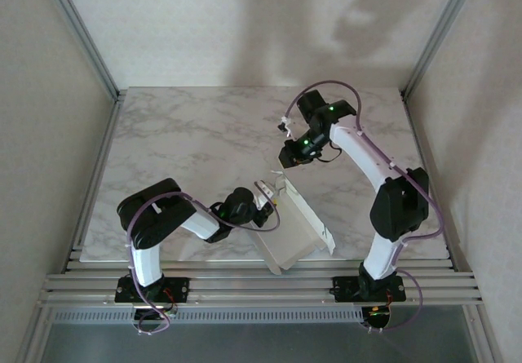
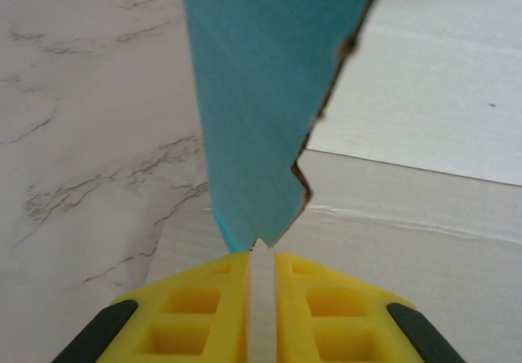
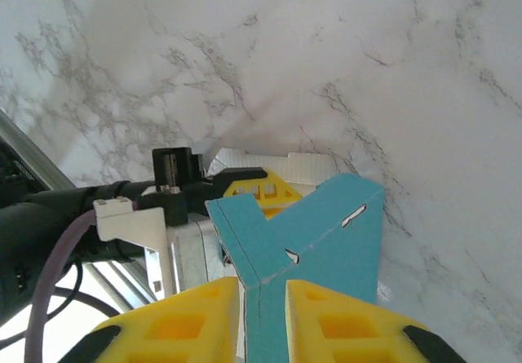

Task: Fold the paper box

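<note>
My left gripper is almost shut but holds nothing, with a turquoise flap of the paper box rising just beyond. My right gripper is clamped on another turquoise flap. The box sits at the marble table's near edge, mid-width. I judge the crease needs one grip anchoring while the other swings its flap slowly.

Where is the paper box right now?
In the top view the paper box sits on the table, midway along its near edge, with the left gripper at its back left part.
</note>
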